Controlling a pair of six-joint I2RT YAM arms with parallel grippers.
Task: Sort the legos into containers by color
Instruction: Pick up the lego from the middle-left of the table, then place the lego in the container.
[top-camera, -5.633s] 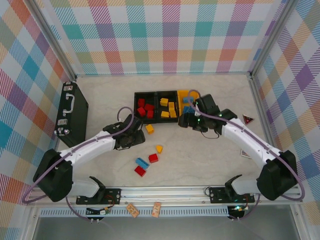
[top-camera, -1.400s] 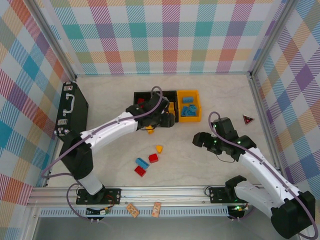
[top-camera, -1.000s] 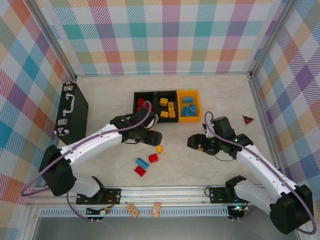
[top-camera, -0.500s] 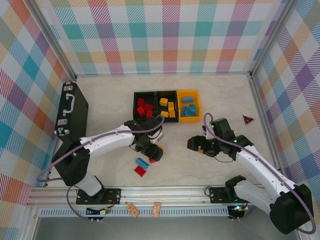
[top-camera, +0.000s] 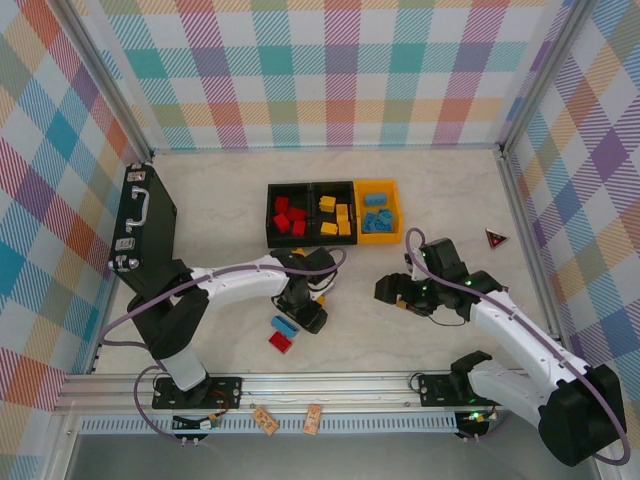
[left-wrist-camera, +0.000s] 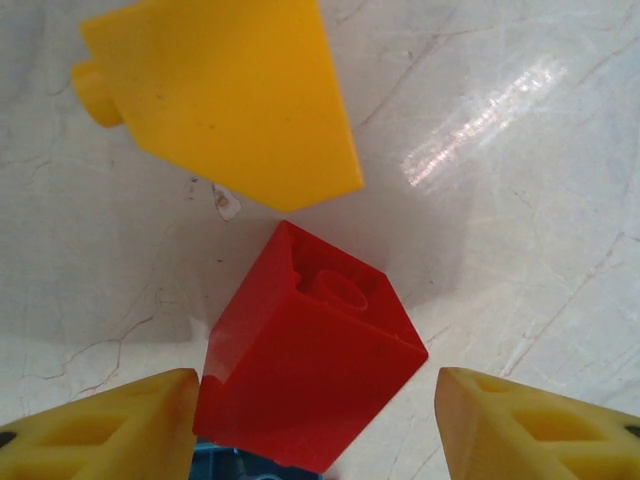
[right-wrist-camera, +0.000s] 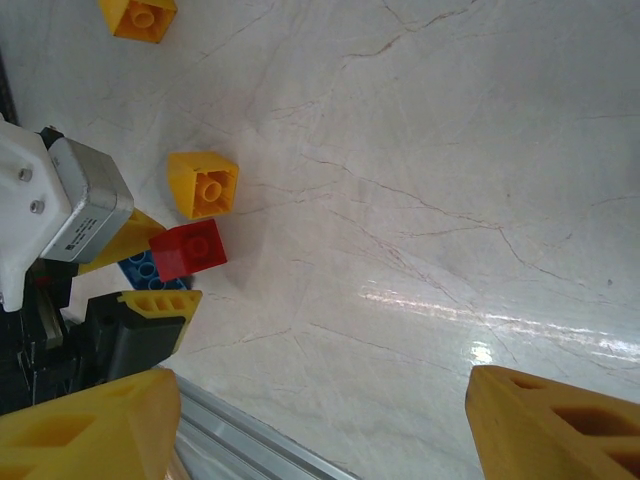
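Legos (top-camera: 291, 216) that are done are lying in the containers (top-camera: 310, 185) by colour: red in one black bin, yellow in the other, blue in the orange one. A few are lying loose on the table (top-camera: 450, 200), on the arms' side of the containers and well apart from them. The left jaws are standing apart there, straddling a red lego (left-wrist-camera: 310, 375), presumably so that closing will clamp it for the trip to the red bin (nothing is gripped yet). The right jaws are standing wide apart and empty, equally clear of the containers, likely so as not to crowd the left arm.

The left wrist view is showing one fingertip (left-wrist-camera: 110, 425) touching the brick while the other is clear of it, with a yellow lego (left-wrist-camera: 225, 95) just beyond. The top view is hiding that contact under the wrist, yet is showing a blue lego (top-camera: 283, 325) and another red one (top-camera: 280, 342) farther from the containers.
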